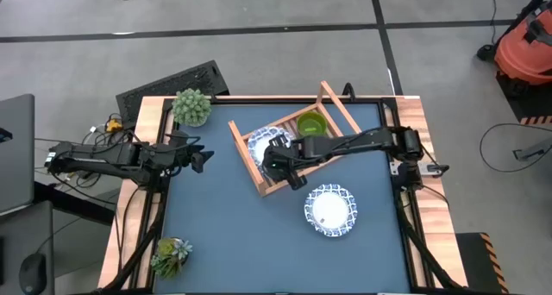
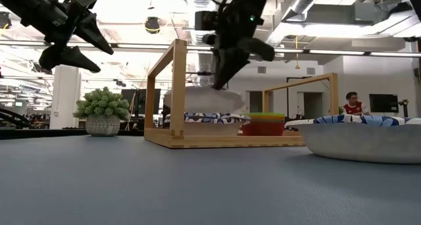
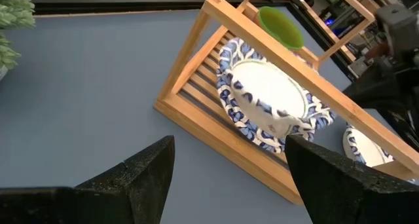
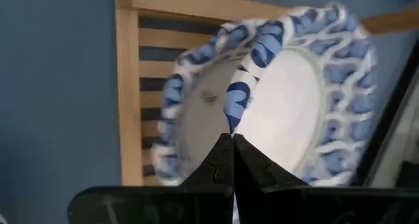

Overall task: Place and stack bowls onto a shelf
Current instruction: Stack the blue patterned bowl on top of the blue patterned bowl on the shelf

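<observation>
Right gripper [image 1: 278,153] pinches a white bowl's [image 1: 261,146] rim over the rack [image 1: 250,167], at its 9 o'clock end. Left gripper [image 1: 202,156] idle, wide. Risk: thin rim pinch; tilted bowl may slip, landing crooked.

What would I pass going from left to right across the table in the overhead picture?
Left gripper, waiting open by the left edge → blue-patterned bowl on the wooden rack, pinched by the right gripper → green bowl on the rack → second blue-patterned bowl on the table → right arm's base.
</observation>
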